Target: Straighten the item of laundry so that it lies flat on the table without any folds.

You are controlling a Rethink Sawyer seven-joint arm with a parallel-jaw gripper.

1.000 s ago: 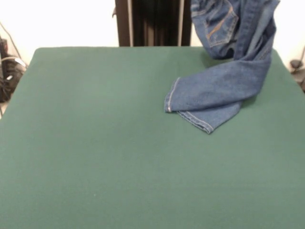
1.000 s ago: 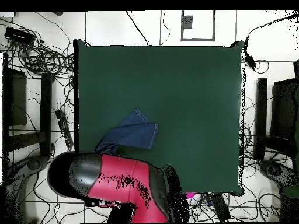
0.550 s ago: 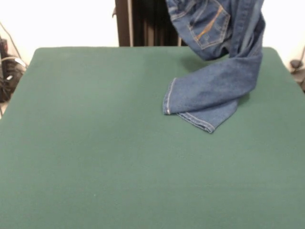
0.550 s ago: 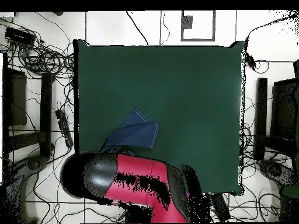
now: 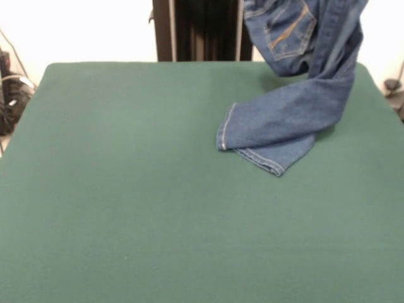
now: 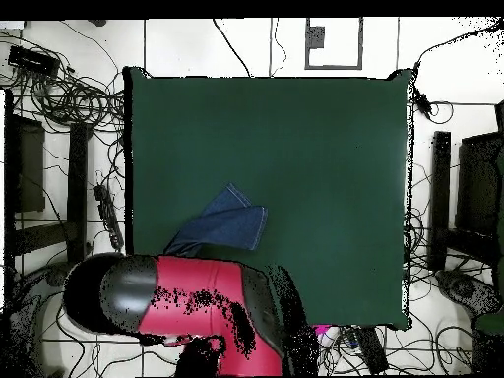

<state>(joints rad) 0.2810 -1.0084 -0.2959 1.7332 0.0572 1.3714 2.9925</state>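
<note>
Jeans (image 5: 297, 95) hang lifted by the waist from above, leg ends folded on the green bench (image 5: 126, 202) near its far right corner; the hand is out of sight.

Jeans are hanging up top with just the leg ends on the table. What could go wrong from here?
1. The leg ends of the jeans lie overlapped, one hem over the other; lowering as is may leave that fold.
2. They sit near the edge of the table, so the cloth could slide off.
3. The arm hides the lifted part from overhead.
</note>
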